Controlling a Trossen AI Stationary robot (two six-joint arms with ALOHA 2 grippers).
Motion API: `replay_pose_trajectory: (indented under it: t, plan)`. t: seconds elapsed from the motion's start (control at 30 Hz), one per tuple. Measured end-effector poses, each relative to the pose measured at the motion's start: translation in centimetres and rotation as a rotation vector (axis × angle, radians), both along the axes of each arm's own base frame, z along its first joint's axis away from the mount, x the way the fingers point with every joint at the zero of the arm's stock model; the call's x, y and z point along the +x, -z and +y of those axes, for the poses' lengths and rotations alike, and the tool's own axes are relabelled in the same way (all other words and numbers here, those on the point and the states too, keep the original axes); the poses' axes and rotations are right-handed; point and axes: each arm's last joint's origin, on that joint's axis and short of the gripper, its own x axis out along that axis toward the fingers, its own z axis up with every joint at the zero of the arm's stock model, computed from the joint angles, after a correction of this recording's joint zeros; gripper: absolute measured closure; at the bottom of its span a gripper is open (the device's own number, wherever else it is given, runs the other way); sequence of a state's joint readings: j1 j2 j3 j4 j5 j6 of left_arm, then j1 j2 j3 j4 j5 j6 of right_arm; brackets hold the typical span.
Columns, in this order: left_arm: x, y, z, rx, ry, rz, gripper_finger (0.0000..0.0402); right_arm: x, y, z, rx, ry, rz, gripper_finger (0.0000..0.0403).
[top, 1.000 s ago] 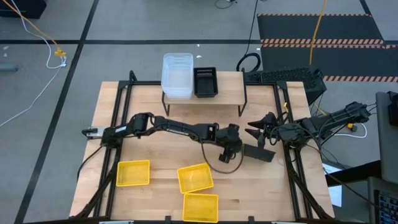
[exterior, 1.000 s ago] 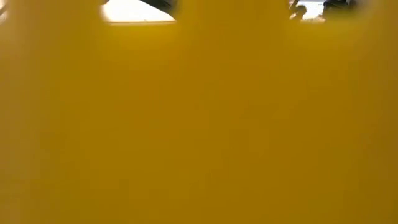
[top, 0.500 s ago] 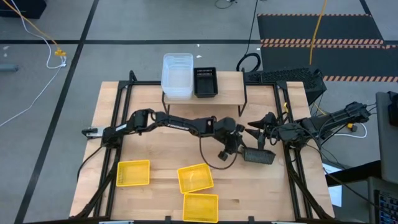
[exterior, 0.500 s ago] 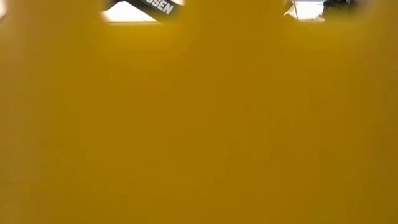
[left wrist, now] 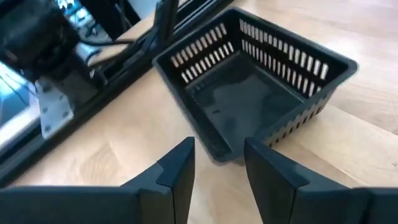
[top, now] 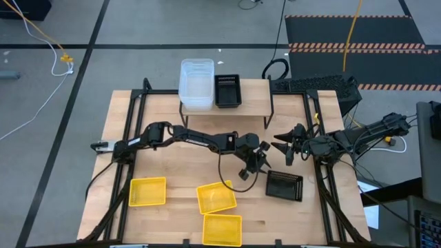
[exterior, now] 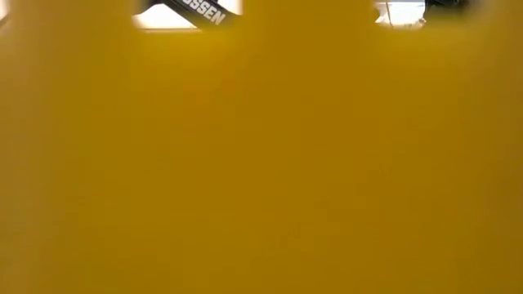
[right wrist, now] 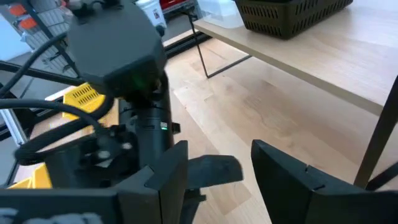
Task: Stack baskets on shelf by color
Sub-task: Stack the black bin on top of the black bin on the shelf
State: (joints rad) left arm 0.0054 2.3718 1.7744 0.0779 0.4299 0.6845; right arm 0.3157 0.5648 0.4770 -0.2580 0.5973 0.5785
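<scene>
A black perforated basket [top: 284,186] rests on its bottom on the table, open side up, at the right. My left gripper [top: 256,167] reaches it from the table's left. Its fingers stand apart, on either side of the basket's near corner [left wrist: 219,152]. My right gripper [top: 284,148] waits open at the right edge, holding nothing. On the shelf [top: 251,103] at the far side stand stacked clear baskets [top: 196,84] and a black basket [top: 228,91]. Three yellow baskets [top: 148,191], [top: 216,197], [top: 222,229] lie near the front edge. My left gripper is at the black basket's near corner [left wrist: 219,152], slanting down from the table's left. I cannot tell whether its fingers [left wrist: 264,165] touch the basket's wall. The basket lies flat on the table.
The low view is filled by the wall of a yellow basket [exterior: 261,163]. The right part of the shelf top [top: 255,93] is bare wood. Black frame rails [top: 320,193] run along the table's right edge beside the black basket.
The black basket on the table stood tipped on its side beside my left gripper. It has fallen flat onto its bottom, open side up, slightly nearer the front edge. My left gripper has rolled and tipped downward over it.
</scene>
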Motion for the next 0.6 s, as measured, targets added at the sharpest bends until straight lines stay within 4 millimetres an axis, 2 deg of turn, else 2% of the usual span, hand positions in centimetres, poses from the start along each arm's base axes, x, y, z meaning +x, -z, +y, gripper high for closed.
replay_pose_trajectory:
  t: [0.1,0.23,0.37,0.47,0.6]
  plan:
    - [0.0,0.0,-1.0,0.058,0.052,-0.033,0.0261,0.0,0.0,0.0,-0.001,0.000,0.001,0.0232]
    - [-0.4,0.3,-3.6,0.185,0.164,-0.059,0.0261,0.0,0.0,0.0,-0.007,-0.003,0.003,0.0232]
    - [-0.5,0.4,-5.8,0.326,0.181,-0.099,0.0261,0.0,0.0,0.0,-0.005,-0.002,0.002,0.0232]
    - [-0.4,0.2,-6.4,0.414,0.156,-0.137,0.0261,0.0,0.0,0.0,0.006,0.002,-0.001,0.0232]
    - [-0.4,0.3,-6.2,0.467,0.134,-0.135,0.0261,0.0,0.1,0.0,0.016,0.006,-0.001,0.0232]
